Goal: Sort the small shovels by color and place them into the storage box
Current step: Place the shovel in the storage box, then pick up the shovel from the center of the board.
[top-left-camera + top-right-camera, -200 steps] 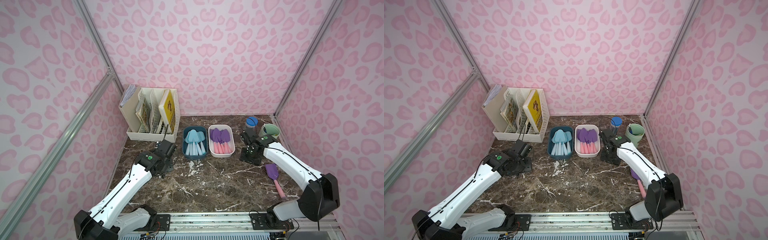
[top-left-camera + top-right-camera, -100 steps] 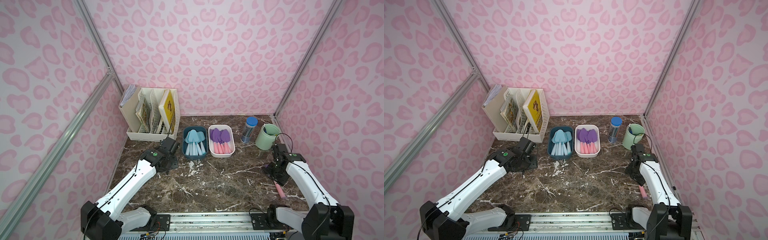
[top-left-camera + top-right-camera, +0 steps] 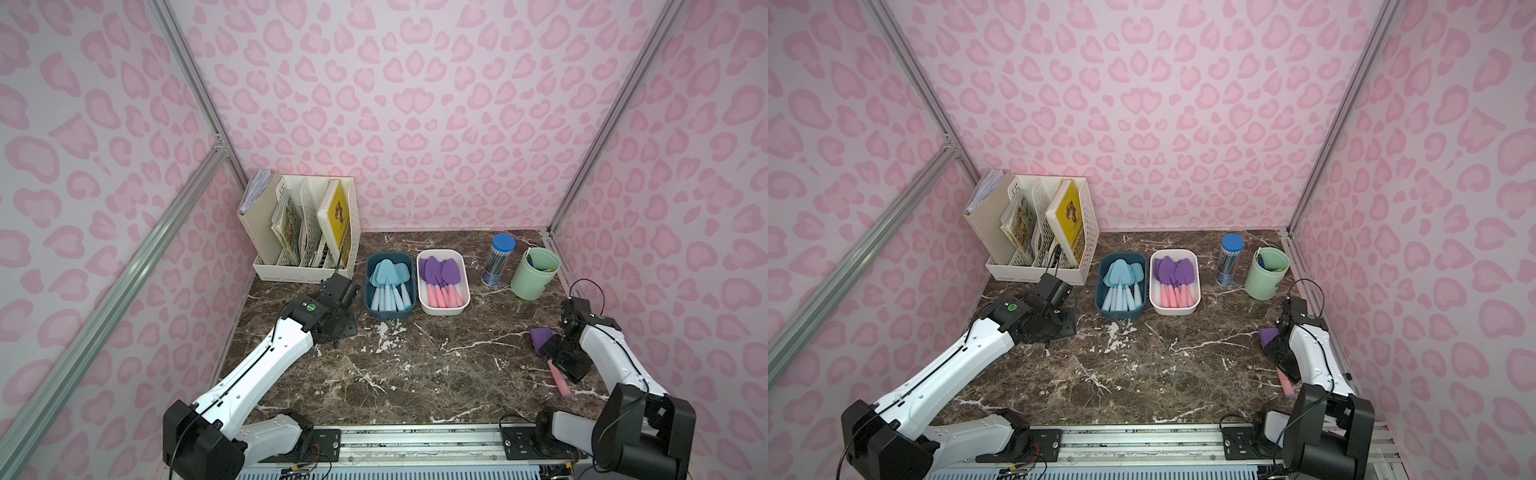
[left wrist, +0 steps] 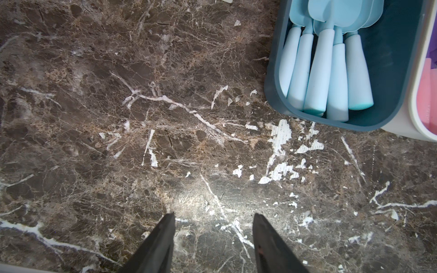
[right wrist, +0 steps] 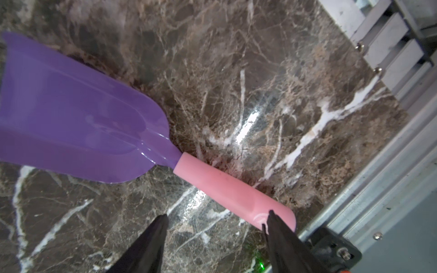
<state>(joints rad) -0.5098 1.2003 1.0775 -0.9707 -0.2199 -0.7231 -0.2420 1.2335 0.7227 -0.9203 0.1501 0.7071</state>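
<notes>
The white box sits at the back of the table. It holds purple shovels with pink handles. The blue box is right beside the white box, on its left, and holds the blue shovels.

One loose shovel lies flat on the table. It is well apart from the white box, off to its right and nearer the front. It has a purple blade and a pink handle.

The right gripper hangs over the end of that pink handle. Its two fingers are spread apart and hold nothing. One fingertip shows in front of the handle end.

The left gripper is on the far side of the blue box from the white box. Its fingers are apart too, with only bare table between them.

A tube with a blue cap and a green cup stand to the right of the white box. A rack stands to its left, past the blue box, with a yellow book in it. The book's cover is too small to read.
</notes>
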